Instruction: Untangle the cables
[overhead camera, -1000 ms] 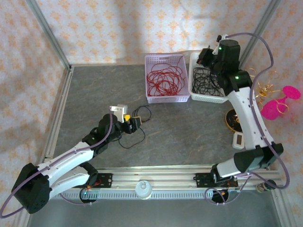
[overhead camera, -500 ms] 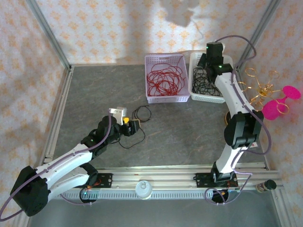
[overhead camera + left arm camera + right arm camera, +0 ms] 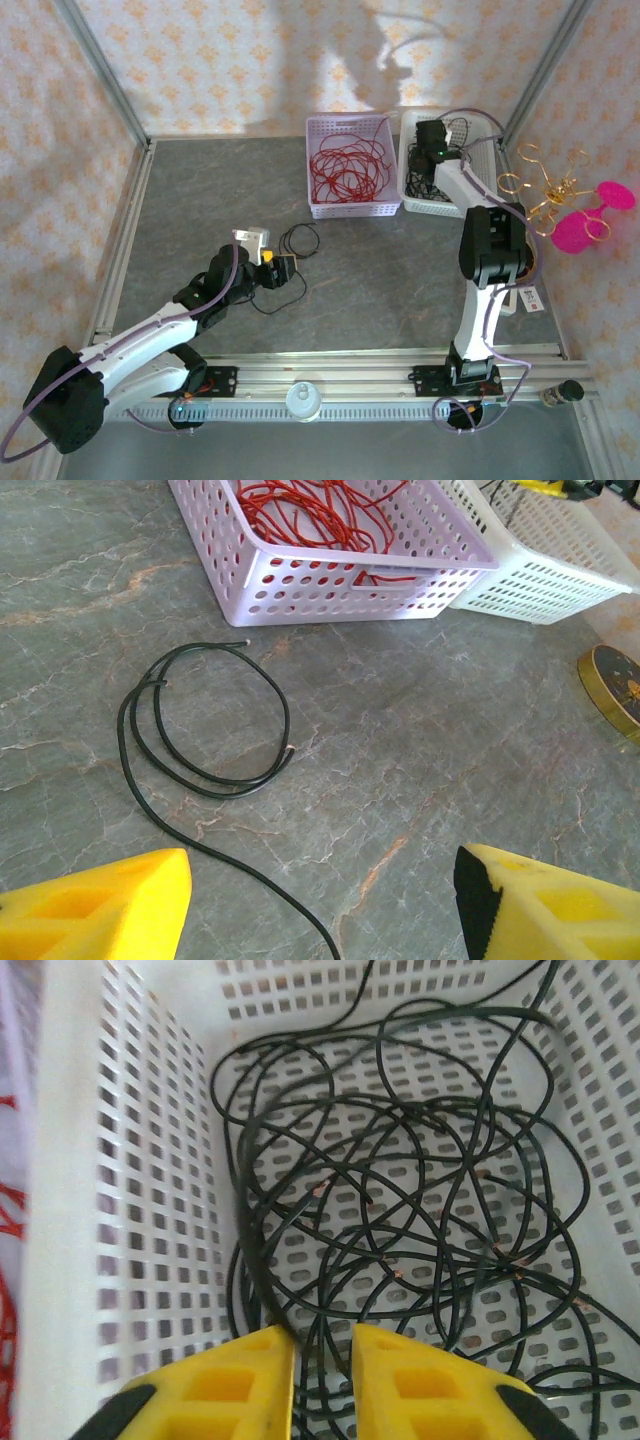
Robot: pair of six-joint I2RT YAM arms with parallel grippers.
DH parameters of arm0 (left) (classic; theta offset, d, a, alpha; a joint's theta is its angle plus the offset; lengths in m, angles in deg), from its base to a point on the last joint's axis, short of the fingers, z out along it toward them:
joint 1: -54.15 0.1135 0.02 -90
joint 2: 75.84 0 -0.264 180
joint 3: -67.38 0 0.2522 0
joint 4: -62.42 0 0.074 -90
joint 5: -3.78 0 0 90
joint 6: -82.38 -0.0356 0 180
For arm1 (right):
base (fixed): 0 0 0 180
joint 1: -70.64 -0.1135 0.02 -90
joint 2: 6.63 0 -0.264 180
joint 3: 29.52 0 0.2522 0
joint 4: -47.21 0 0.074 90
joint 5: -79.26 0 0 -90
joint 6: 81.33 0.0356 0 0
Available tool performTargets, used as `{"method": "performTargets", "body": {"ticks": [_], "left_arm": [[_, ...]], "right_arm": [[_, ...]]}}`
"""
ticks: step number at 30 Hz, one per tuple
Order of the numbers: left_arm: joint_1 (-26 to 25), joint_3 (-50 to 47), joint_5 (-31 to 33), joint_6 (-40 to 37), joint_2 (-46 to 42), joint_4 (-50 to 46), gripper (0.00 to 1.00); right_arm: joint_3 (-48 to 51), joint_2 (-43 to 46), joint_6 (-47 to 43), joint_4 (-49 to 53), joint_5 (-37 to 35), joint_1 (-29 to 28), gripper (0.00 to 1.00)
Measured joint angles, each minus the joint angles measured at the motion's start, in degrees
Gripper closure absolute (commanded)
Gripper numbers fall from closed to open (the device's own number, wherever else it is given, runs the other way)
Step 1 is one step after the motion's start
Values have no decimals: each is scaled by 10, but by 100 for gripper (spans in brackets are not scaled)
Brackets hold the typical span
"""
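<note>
Right claw barely parted above black cables in white basket, left claw wide apart over loose black cable

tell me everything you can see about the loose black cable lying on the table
The loose black cable is a thin, dark, flexible wire with pale bare tips. It lies flat on the grey table, coiled in about two loose loops near the lilac basket without touching it. One tail runs between the left gripper's open yellow fingers, ungripped.

Bright even light casts soft shadows on the back wall
</note>
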Motion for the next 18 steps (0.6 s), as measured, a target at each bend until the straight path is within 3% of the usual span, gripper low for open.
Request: {"method": "performTargets", "body": {"ticks": [4,10,14,18], "left_arm": [[0,0,0,3,0,0,29],[0,2,32,30,25,-26,33],[0,13,58,49,51,-68,37],[-2,28,71,70,74,-114,42]], "right_arm": [[-18,-20,0,4,11,4,59],[-12,12,9,-3,37,2,57],[62,107,11,-27,43,-16,56],[207,259,13,-102,57,-76,56]]}}
